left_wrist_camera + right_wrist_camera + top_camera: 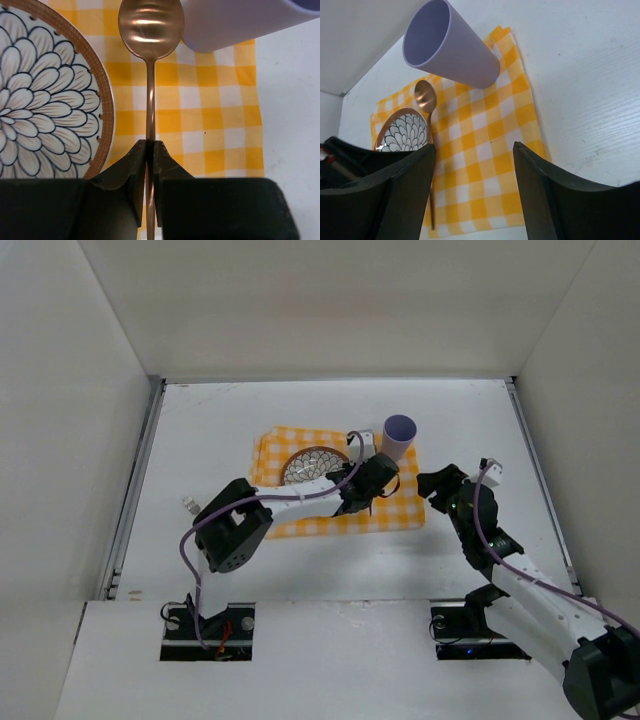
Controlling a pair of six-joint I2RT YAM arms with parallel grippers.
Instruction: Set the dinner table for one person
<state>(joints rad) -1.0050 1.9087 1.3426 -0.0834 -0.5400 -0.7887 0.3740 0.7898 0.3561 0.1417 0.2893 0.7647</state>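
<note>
The dinner table (200, 430), a broad matte white top with thin metal rails (135, 490) down its sides, lies under both claws and runs out well past them on every side. Spread on it, directly below the left claw (149, 150), is a yellow-and-white checked cloth (400, 512). That claw is clamped tight on the thin handle of a copper-coloured spoon (150, 60), its two black fingers (131, 172) pressed against the handle from either side. The handle runs straight out ahead of the claw, and the spoon's bowl sits over the cloth at the far end; from here I cannot tell whether the spoon rests on the cloth or hangs just above it. Just to the left of those fingers is a round plate (45, 100) with a dark petal pattern and a brown rim, lying flat on the cloth, with its edge close beside the spoon handle. Ahead of the claw and to its right stands a lavender cup (399, 435), upright on the far right corner of the cloth, with its base just beside the spoon's bowl. The right claw (475, 155) hovers off the right edge of the cloth, turned toward the cup, with its jaws spread wide and nothing between them. The cup is ahead of it and apart from it.
</note>
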